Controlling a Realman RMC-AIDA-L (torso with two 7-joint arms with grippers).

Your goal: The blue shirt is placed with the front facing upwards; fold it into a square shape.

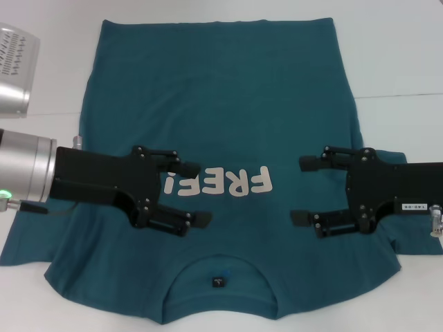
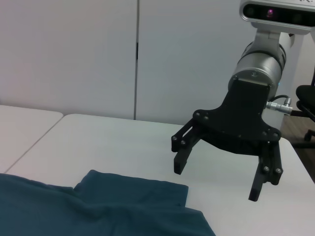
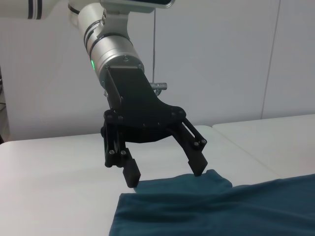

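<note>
My table (image 1: 408, 48) is white, and the blue shirt (image 1: 221, 117) lies flat across most of it, front up, collar at the near edge and hem at the far edge. The pale "FREE!" print (image 1: 218, 185) sits mid-chest, between my two grippers. The small black label (image 1: 219, 281) shows inside the neckline, near me. Nothing is folded yet, so I judge I am at the very start.

To do this first fold well, I would take the cloth at matching points on both sides, so the fold line runs straight. I should pinch only the layers I mean to lift, low and close to the table. I would carry both sides at an even pace, so that no wrinkle is trapped.

My left arm reaches in from the left, roughly level, forearm over the left sleeve. My left gripper (image 1: 196, 194) hovers above the chest just left of the print, fingers spread and holding nothing. My right arm mirrors it from the right. My right gripper (image 1: 302, 190) hangs over the right chest, fingers likewise apart and empty. Both wrist views show the opposite gripper raised clear of the fabric.
</note>
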